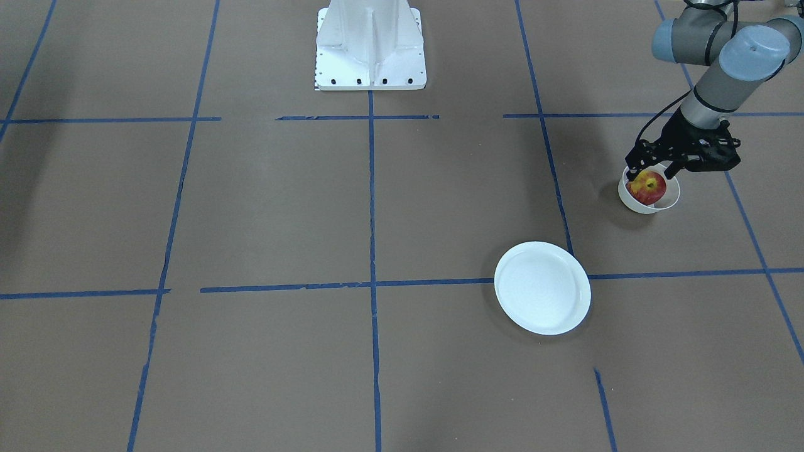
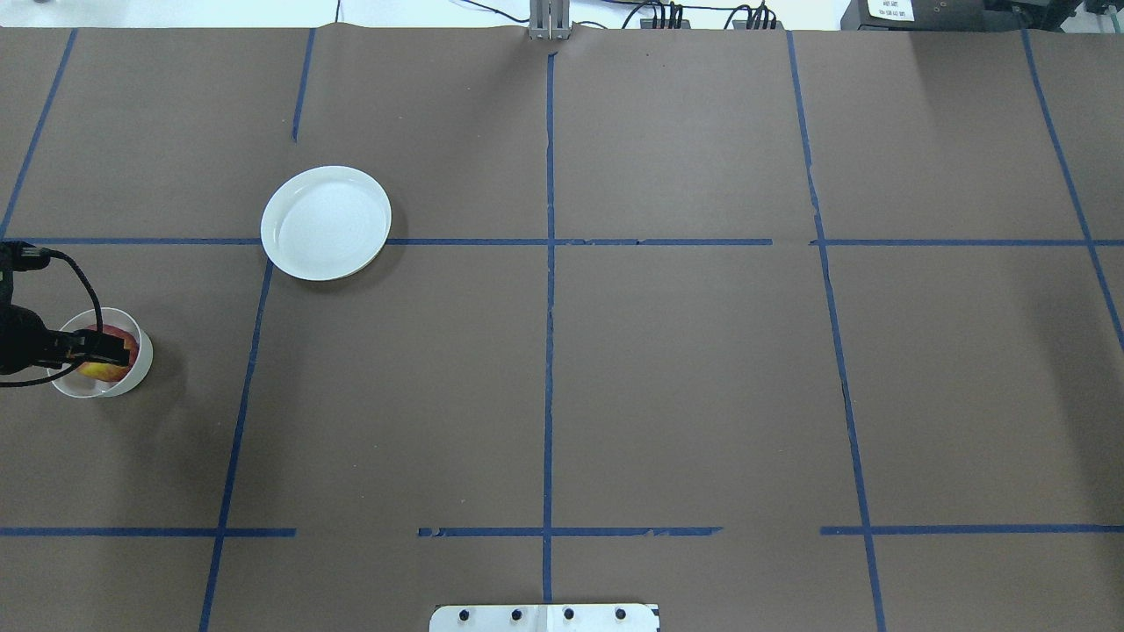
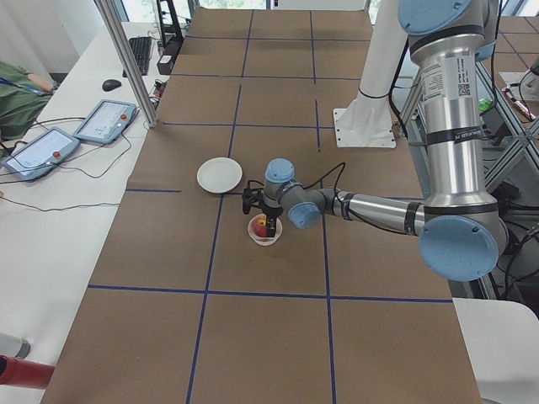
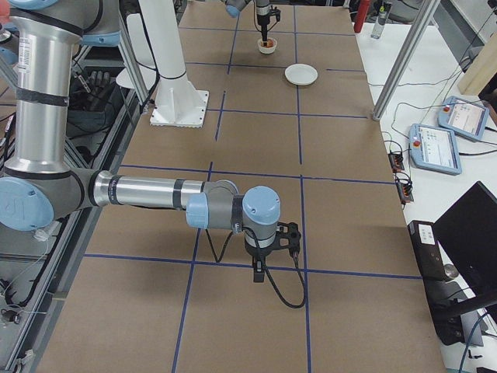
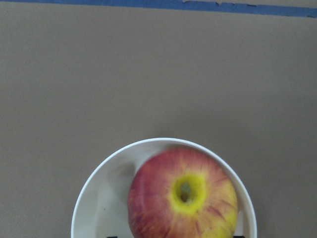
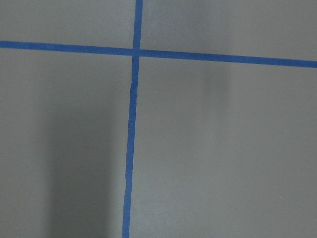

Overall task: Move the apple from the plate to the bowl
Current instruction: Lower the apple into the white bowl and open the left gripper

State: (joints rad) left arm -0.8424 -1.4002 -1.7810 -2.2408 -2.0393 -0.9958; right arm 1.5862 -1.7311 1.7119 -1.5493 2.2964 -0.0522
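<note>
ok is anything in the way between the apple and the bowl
Nothing visible is. The apple already lies inside the bowl, with the left gripper over it, a finger on either side; whether it grips the apple cannot be told. The plate lies bare, apart from the bowl.

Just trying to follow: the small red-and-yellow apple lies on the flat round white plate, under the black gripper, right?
No. The small red-and-yellow apple lies in the small deep cream-white bowl, not on the flat round white plate, under the black left gripper. The exterior front-facing view shows it.
</note>
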